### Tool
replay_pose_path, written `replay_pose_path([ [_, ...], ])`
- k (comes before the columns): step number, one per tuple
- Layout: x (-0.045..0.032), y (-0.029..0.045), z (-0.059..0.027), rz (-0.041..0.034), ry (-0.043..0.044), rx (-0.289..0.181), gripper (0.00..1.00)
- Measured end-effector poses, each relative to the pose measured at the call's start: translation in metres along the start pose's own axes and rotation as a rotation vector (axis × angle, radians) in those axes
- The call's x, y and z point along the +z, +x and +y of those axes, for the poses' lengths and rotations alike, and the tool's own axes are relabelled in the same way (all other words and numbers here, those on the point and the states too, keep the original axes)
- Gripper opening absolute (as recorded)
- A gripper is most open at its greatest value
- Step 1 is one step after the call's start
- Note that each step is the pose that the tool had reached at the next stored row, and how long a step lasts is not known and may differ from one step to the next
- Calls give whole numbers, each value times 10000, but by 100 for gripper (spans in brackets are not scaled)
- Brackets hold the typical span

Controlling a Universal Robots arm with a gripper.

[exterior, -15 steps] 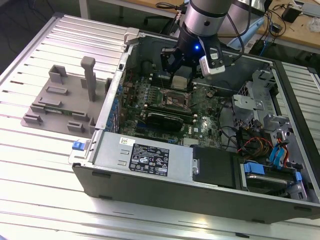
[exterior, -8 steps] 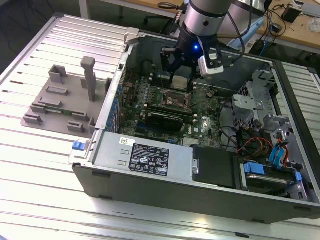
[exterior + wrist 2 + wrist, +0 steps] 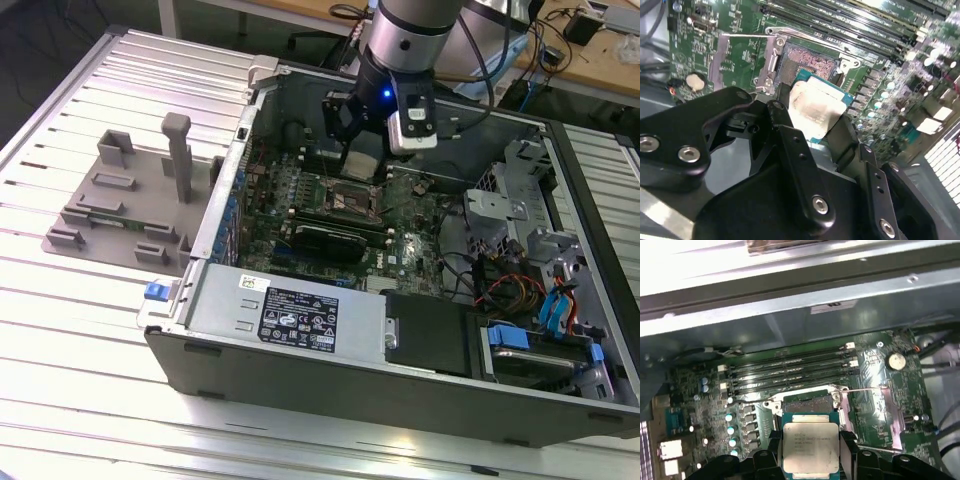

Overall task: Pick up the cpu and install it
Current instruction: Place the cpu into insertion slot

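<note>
One cpu [image 3: 809, 446] gripped between the tool's [image 3: 810, 451] closed jaws, poised just above the open motherboard socket [image 3: 807, 402]

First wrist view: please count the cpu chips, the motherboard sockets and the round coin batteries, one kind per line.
cpu: 1
socket: 1
coin battery: 1
Total: 3
</note>
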State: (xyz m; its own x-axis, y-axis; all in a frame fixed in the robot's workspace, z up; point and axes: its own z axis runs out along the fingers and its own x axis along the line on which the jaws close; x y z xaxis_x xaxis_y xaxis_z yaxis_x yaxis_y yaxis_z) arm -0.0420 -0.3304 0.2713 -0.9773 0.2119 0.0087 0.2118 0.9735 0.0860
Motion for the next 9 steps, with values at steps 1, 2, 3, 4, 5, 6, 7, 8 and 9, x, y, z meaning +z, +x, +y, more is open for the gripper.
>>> replay_pose_path([
  [1, 1, 0, 0, -21, -3, 248, 54],
  [2, 1, 0, 0, -35, -4, 402, 54],
  [3, 1, 0, 0, -49, -6, 563, 54],
  [4, 2, 0, 0, -75, -7, 876, 54],
  [5, 3, 0, 0, -100, -10, 1156, 54],
  [6, 3, 0, 0, -111, -12, 1289, 54],
  [7, 3, 0, -1, -128, -13, 1489, 54],
  [8, 3, 0, -1, -155, -15, 1805, 54],
  [9, 4, 0, -1, -183, -18, 2126, 54],
])
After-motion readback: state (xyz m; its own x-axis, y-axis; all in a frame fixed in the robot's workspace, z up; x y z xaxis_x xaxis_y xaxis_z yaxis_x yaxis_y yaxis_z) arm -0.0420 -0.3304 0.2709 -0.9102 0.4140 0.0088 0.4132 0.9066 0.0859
